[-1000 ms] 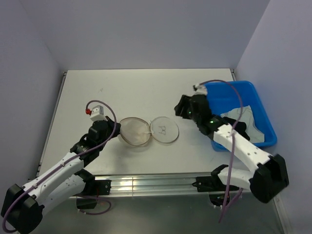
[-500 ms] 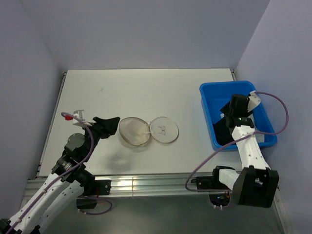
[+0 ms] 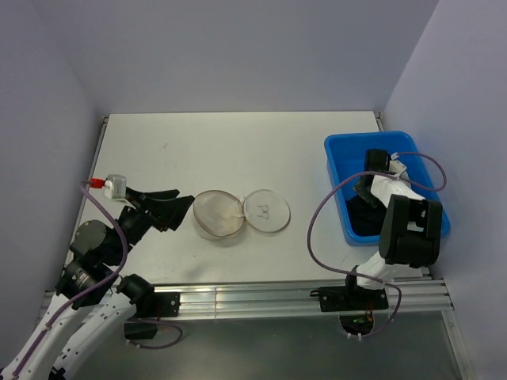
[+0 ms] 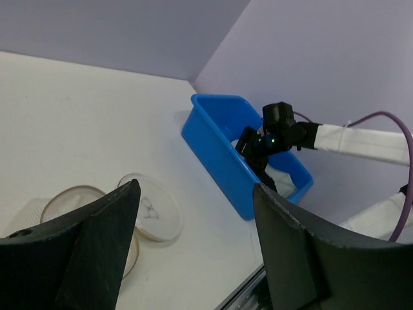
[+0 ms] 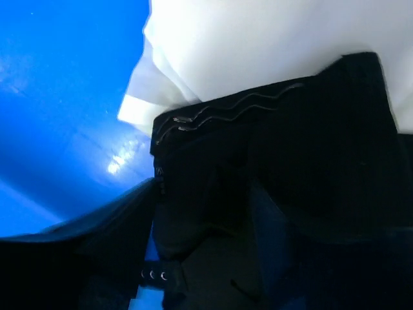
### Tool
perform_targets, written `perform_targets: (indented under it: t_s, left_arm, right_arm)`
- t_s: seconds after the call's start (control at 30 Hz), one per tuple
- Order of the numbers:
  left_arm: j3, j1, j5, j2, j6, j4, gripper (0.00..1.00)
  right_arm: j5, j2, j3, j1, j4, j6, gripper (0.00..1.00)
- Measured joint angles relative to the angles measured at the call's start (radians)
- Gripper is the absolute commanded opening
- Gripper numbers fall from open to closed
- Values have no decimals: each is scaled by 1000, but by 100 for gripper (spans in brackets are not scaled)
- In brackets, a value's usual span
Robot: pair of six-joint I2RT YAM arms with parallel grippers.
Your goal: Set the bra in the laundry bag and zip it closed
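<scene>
The laundry bag (image 3: 216, 214) lies open on the table, a round cream mesh pouch with its marked lid (image 3: 268, 210) flipped out to the right. Both also show in the left wrist view, the bag (image 4: 68, 205) and the lid (image 4: 152, 212). My left gripper (image 3: 181, 202) hovers just left of the bag, open and empty (image 4: 193, 194). The bra (image 3: 366, 222) is a black garment in the blue bin (image 3: 337, 150). My right gripper (image 3: 363, 198) reaches down into the bin. Up close, its open jaws (image 5: 206, 213) stand on either side of the bra (image 5: 271, 129), whose hook strip shows.
A white cloth (image 5: 258, 39) lies in the bin beside and partly under the bra, also visible from above (image 3: 402, 188). The bin's blue walls (image 5: 58, 97) close in on the right gripper. Purple walls stand behind and to both sides of the table.
My left gripper has opened and risen off the bag's rim. My right arm has swung from near the lid over to the bin and dropped onto the bra.
</scene>
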Motion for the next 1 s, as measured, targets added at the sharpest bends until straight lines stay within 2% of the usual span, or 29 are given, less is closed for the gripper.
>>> perform_targets:
  t_s: [0.03,0.07,0.1,0.13,0.3,0.53,0.67,0.83,1.0]
  left_arm:
    - [0,0,3,1,3,-10,76]
    - [0,0,6,2,6,-21,76]
    - [0,0,8,2,10,-31,75]
    - [0,0,9,3,11,-36,75]
    - [0,6,19,14,16,-52,75]
    - [-6,28,29,45,16,-53,74]
    - [-6,33,25,70,16,-55,74]
    - [-6,33,11,85,16,-54,74]
    - [-6,33,-3,125,15,-53,74]
  right_arm:
    - [-4,21,14,0,1,-2,42]
    - [-5,33,24,0,2,1,14]
    - [-7,36,28,0,6,0,4]
    - [-11,34,28,0,15,9,0]
    - [-15,-66,-3,0,40,21,0]
    - [-19,-505,-53,11,92,18,0]
    - [-64,-658,-24,29,106,18,0]
    - [-139,-666,120,156,90,11,0]
    - [-205,-557,385,393,114,-23,0]
